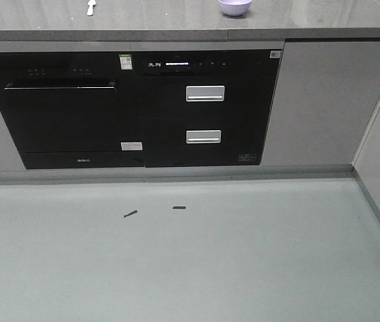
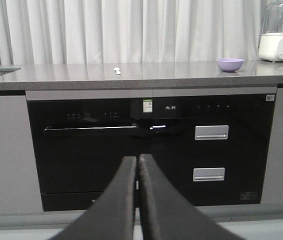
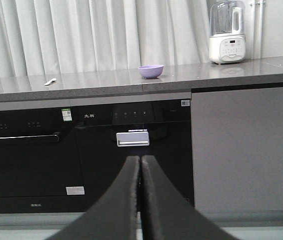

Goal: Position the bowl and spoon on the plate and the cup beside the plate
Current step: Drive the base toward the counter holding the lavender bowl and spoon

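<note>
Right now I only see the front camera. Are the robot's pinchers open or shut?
Observer: Both are shut and hold nothing: the left gripper and the right gripper, jaws pressed together.
Operator: What's up top that I can't see?
Observer: A white blender stands on the counter, to the right of the bowl and apart from it.
Operator: And behind all that?
Observer: A white curtain hangs along the back.
</note>
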Available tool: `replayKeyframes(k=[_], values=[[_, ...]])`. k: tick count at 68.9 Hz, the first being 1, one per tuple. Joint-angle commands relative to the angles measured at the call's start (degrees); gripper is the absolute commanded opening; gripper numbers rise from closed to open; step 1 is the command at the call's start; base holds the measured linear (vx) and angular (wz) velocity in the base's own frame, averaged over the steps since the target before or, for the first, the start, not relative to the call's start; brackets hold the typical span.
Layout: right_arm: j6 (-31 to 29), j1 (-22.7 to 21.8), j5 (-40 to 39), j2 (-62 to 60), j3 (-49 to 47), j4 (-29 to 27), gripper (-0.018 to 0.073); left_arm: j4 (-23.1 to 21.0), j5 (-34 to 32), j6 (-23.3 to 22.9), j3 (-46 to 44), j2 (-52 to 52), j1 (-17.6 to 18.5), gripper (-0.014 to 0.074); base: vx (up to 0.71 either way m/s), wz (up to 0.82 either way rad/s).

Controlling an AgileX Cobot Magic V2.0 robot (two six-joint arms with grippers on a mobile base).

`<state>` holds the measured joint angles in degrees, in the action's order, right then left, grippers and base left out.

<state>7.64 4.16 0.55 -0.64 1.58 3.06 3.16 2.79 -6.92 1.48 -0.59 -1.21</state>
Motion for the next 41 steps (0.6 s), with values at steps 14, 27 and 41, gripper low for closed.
replayKeyframes(k=[14, 27, 41], values=[[0.0, 0.0, -4.5, -0.5, 0.2, 0.4, -0.0011, -0.4, -4.3, -0.3, -0.6, -0.8, 0.4, -0.0006, 0.22, 0.01], [0.0, 0.0, -4.5, -0.5, 0.2, 0.4, -0.0011, -0.4, -4.3, -0.3, -0.6, -0.8, 0.4, -0.0006, 0.22, 0.00], [0.0, 0.0, -4.5, -0.5, 0.2, 0.4, -0.0011, -0.4, -4.3, -0.3, -0.6, -0.8, 0.4, -0.0006, 0.22, -0.02]])
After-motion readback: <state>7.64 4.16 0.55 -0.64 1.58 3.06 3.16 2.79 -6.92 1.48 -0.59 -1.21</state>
